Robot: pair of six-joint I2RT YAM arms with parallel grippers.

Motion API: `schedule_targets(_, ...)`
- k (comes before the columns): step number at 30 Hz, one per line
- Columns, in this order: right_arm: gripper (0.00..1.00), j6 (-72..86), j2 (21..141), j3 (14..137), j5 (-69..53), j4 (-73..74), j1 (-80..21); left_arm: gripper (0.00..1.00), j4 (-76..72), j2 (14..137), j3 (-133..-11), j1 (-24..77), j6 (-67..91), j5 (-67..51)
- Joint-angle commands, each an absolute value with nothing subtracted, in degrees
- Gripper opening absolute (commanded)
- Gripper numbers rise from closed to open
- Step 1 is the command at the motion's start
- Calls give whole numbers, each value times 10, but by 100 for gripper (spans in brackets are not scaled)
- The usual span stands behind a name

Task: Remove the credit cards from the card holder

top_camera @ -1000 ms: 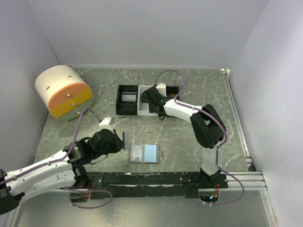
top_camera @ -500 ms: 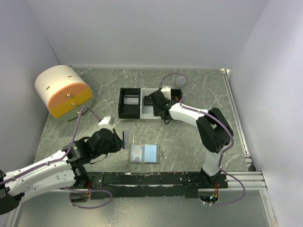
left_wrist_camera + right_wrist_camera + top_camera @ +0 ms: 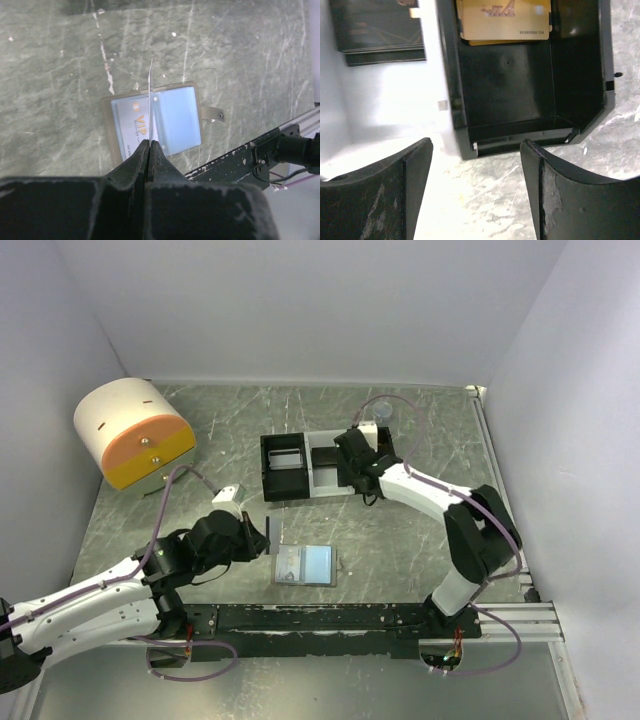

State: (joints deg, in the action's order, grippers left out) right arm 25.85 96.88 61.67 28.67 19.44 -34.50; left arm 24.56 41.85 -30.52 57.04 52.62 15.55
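The card holder (image 3: 305, 565) lies open on the table, grey with pale blue lining; in the left wrist view (image 3: 165, 122) its left leaf holds a pale VIP card (image 3: 131, 125). My left gripper (image 3: 262, 536) is shut on a thin card (image 3: 150, 95), held edge-on just above the holder. My right gripper (image 3: 352, 465) is open and empty over the right end of the black-and-white tray (image 3: 318, 480). In the right wrist view its fingers (image 3: 415, 180) frame bare table beside the tray's black compartment (image 3: 520, 90), which holds a gold card (image 3: 505, 20).
The tray's white middle compartment holds a dark card (image 3: 380, 25), and its left black compartment holds a grey card (image 3: 285, 455). A white and orange drum (image 3: 135, 435) stands at the back left. A black rail (image 3: 330, 620) runs along the near edge.
My right gripper has moved to the right over the tray, and the tray has shifted a little to the right. My left gripper still holds its card, moved slightly right.
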Motion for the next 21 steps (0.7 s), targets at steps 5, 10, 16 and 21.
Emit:
schedule_targets(5, 71, 260, 767, 519, 113, 86, -343, 7, 113, 434, -266, 538, 494, 51)
schedule_targets(10, 72, 327, 647, 362, -75, -61, -343, 7, 28, 414, -220, 448, 491, -94)
schedule_targets(16, 71, 449, 588, 247, -246, -255, -344, 7, -80, 394, -185, 381, 517, -234)
schedule_targets(21, 68, 524, 572, 204, -318, -361, -347, 7, -112, 393, -197, 376, 558, -285)
